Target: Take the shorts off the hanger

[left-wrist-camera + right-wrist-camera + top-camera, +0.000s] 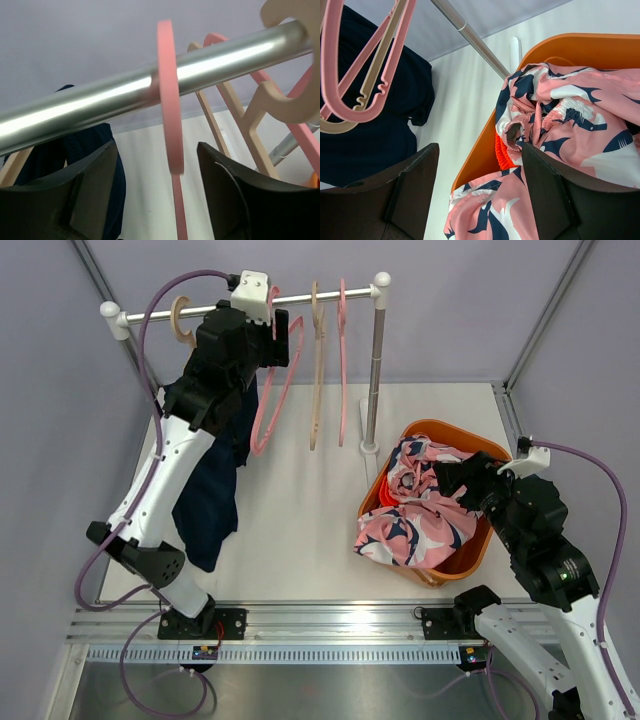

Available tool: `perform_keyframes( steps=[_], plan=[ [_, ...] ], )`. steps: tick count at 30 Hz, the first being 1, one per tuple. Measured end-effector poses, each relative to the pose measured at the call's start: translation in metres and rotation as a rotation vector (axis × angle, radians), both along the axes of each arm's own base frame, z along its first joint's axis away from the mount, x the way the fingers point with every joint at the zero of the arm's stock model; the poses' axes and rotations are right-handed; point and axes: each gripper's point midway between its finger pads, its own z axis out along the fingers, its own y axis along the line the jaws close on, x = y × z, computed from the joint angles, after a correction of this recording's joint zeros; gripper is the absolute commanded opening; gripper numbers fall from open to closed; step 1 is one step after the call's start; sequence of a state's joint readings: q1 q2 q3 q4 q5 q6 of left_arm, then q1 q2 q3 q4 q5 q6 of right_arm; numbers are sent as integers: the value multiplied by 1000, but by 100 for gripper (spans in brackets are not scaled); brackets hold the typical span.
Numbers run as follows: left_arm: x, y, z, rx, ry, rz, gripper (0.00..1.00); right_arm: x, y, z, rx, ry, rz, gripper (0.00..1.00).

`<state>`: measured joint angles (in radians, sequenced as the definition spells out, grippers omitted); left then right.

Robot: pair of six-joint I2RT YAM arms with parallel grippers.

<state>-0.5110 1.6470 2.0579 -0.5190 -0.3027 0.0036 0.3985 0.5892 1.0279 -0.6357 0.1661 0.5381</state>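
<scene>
1. A rail (pixel 300 302) spans the far tabletop (pixel 300 540) and carries tan hangers (pixel 318 370).
2. Navy shorts (pixel 210 500) hang under its left end, partly hidden by the left arm.
3. Pink shorts (pixel 420 525) fill the basket (pixel 478 440) on the right, lying over orange shorts (pixel 502 152).
4. The left claw (pixel 156 145) is raised to the rail, spread around a pink hanger (pixel 170 100).
5. The right claw (pixel 479 147) hovers spread above the basket.

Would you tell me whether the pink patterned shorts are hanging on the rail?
No, the pink shorts lie bundled in the orange basket.
</scene>
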Motion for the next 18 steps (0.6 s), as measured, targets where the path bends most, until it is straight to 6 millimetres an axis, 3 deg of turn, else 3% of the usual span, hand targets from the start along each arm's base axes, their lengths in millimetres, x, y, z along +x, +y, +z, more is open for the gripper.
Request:
perform_keyframes(
  steps=[6, 12, 18],
  plan=[
    [-28, 14, 30, -41, -52, -4, 77, 0, 0, -1, -1, 2, 0, 76],
    [-52, 27, 43, -70, -64, -1, 77, 1, 0, -4, -4, 8, 0, 76],
    [-85, 58, 57, -90, -92, 65, 80, 2, 1, -11, -9, 22, 0, 76]
  ],
)
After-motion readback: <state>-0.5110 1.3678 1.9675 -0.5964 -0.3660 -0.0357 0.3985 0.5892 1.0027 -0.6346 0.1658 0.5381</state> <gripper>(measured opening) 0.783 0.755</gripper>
